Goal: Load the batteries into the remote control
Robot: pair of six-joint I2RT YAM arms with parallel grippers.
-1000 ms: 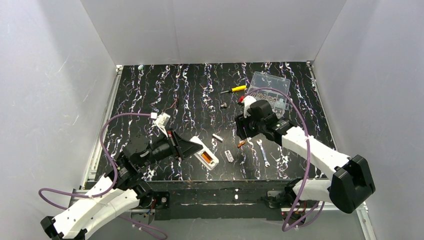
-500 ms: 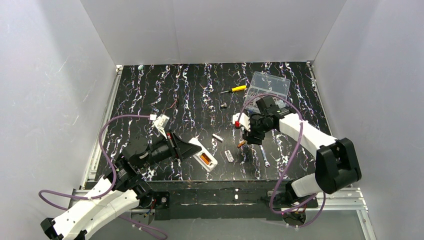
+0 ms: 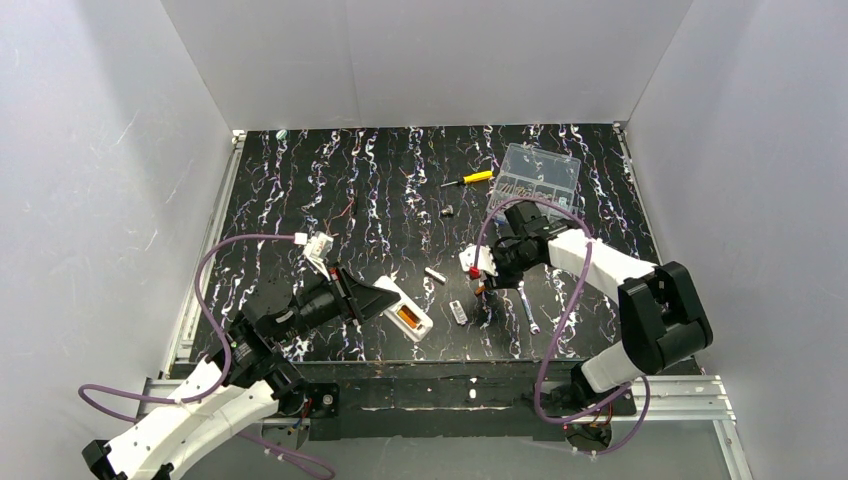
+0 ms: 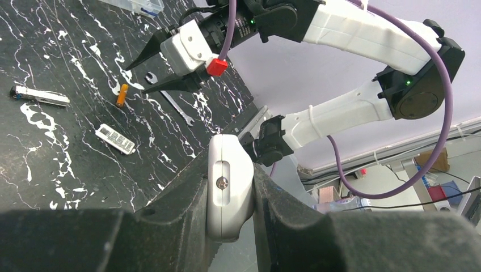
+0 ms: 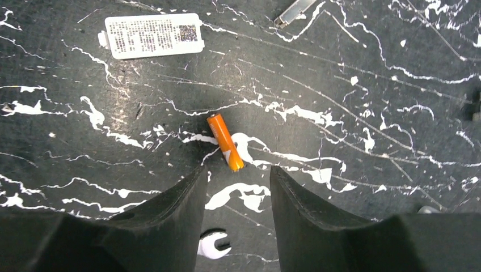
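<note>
My left gripper (image 4: pixel 230 190) is shut on the white remote control (image 4: pixel 228 187), holding it edge-up near the table's front edge. From above, the remote (image 3: pixel 412 312) shows an orange battery (image 3: pixel 408 320) in its recess, with the left gripper (image 3: pixel 385 298) at its left end. A second orange battery (image 5: pixel 225 141) lies loose on the black table. My right gripper (image 5: pixel 237 170) hovers open over it, with the battery's near end just ahead of the gap between the fingertips. The same loose battery (image 4: pixel 121 95) lies below the right gripper (image 4: pixel 136 79) in the left wrist view.
A white labelled cover (image 3: pixel 457 312) lies between the remote and the loose battery. A pale silvery stub (image 3: pixel 435 273) sits to the left and a small wrench (image 3: pixel 526 305) to the right. A yellow-handled screwdriver (image 3: pixel 468 179) and a clear compartment box (image 3: pixel 540 175) are at the back.
My right gripper has swung left and down over the loose battery, and its jaws have narrowed somewhat. The left gripper holds the remote in the same place.
</note>
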